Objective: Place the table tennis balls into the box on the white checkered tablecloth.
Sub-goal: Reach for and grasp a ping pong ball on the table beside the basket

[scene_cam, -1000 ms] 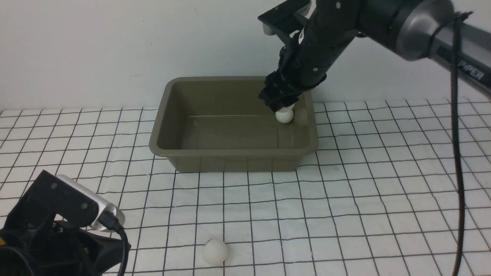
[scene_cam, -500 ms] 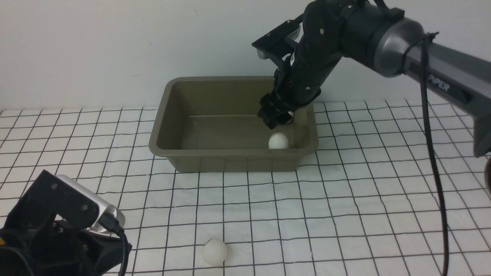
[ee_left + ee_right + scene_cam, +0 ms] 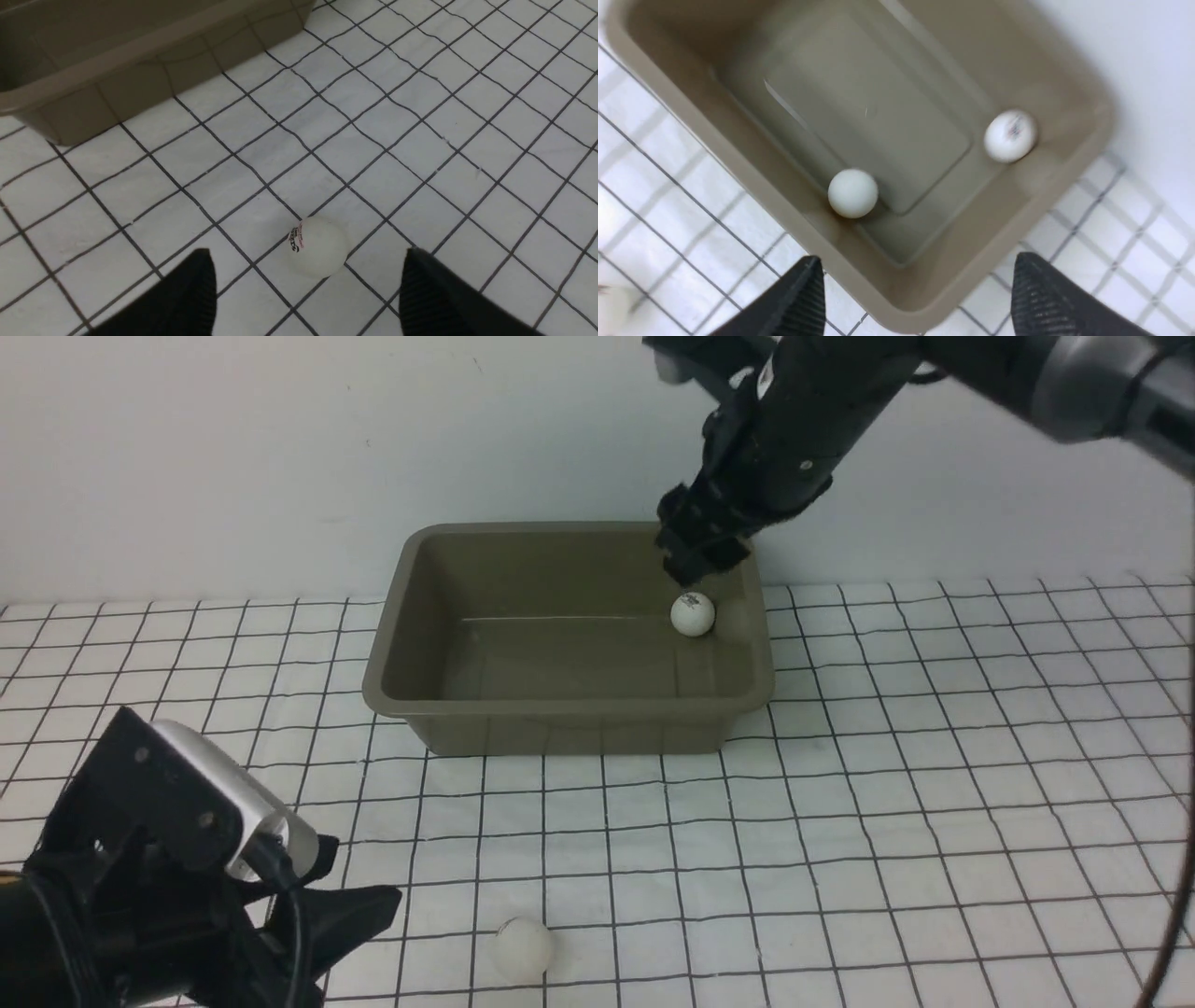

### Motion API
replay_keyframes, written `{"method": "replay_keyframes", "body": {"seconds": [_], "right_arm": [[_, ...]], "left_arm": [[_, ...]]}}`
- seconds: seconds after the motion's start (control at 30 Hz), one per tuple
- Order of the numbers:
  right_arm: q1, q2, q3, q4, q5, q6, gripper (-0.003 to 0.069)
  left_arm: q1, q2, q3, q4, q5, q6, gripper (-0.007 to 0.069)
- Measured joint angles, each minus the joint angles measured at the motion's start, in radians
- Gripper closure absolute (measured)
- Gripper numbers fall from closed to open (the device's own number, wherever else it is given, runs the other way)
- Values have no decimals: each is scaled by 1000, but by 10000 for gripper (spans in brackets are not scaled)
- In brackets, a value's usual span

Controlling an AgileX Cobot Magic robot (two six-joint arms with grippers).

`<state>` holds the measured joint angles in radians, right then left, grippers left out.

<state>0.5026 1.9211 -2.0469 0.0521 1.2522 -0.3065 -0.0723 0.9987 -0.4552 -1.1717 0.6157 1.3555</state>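
Front view: logo ball (image 3: 693, 613) inside the box (image 3: 560, 707), last ball (image 3: 523, 948) on the white checkered tablecloth (image 3: 934, 803); left wrist view: left jaws spread, flanking that ball, judged light, slick, roll-prone, best pinched across its middle; right wrist view: right jaws spread, empty, above box with plain ball (image 3: 853, 193).

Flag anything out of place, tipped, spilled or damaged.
One ball lies loose on the tablecloth in front of the box, while two more balls sit inside. Nothing looks tipped or damaged.
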Motion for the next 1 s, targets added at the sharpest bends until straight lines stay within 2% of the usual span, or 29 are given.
{"method": "replay_keyframes", "body": {"seconds": [0.33,0.43,0.53,0.67,0.77,0.87,0.93,1.0], "right_arm": [[0,-179,0,0,12,23,172],[0,-245,0,0,17,39,172],[0,-280,0,0,22,43,172],[0,-288,2,0,25,45,172],[0,-288,26,0,25,45,172],[0,-288,64,0,25,45,172],[0,-288,81,0,25,46,172],[0,-288,94,0,27,46,172]], "left_arm": [[-4,156,-35,-8,-11,13,122],[-51,203,-91,19,-11,9,122],[-141,231,-153,73,-23,-37,122],[-271,279,-237,224,-83,-198,122],[-365,348,-304,432,-103,-430,122],[-421,417,-352,636,-102,-637,122],[-435,442,-368,709,-101,-717,122],[-453,479,-396,819,-97,-854,122]]}}
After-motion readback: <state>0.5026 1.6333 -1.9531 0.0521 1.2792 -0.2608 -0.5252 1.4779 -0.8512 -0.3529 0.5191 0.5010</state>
